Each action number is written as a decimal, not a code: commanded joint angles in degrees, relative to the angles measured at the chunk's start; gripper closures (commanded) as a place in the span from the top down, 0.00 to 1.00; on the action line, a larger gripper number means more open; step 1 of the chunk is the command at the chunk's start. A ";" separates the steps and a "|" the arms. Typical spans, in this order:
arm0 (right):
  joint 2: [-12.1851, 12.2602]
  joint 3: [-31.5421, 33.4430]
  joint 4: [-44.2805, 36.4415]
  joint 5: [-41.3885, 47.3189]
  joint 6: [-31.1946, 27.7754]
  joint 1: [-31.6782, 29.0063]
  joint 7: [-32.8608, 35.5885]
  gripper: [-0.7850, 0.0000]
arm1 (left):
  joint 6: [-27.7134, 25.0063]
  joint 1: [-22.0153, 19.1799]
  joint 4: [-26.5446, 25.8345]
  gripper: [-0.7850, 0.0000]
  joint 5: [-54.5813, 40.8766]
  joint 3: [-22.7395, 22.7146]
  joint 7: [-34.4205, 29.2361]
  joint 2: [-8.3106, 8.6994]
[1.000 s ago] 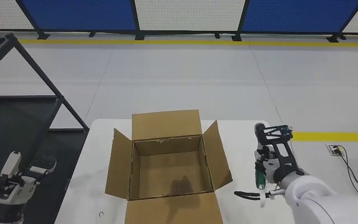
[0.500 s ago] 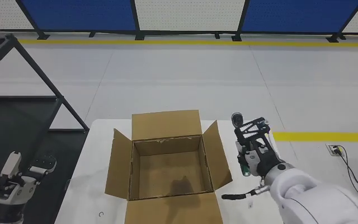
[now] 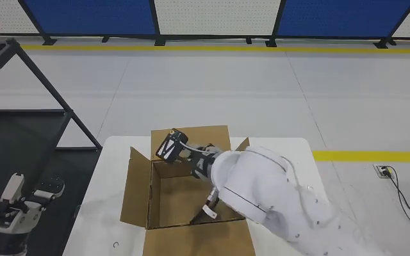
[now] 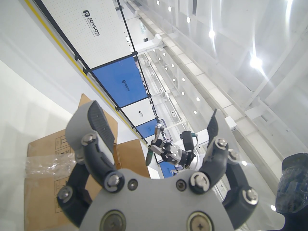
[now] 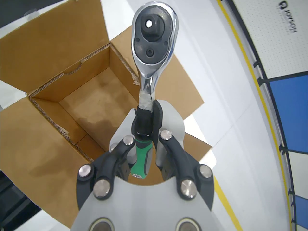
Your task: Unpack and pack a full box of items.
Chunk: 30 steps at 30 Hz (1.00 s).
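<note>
White table [image 3: 106, 211] bears an open box [image 3: 136, 192]; grey floor [image 3: 211, 83] beyond.

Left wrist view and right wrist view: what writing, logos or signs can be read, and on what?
White wall panel: a logo and a brand word, not read out here.
Blue wall panel: a like mark, likewise not read out.
Cardboard box: framed handling symbols on its flap, too small to read.
Ratchet wrench: no lettering shows.

Logo print [image 4: 92, 23] on wall panels [image 4: 72, 5]; (perhaps handling) symbols [image 4: 60, 142] on box [image 4: 41, 150].
</note>
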 commanded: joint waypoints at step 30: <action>-9.40 -15.68 44.66 5.20 -8.49 0.20 -19.55 0.00 | 0.00 0.00 0.00 1.00 0.00 0.00 0.00 0.00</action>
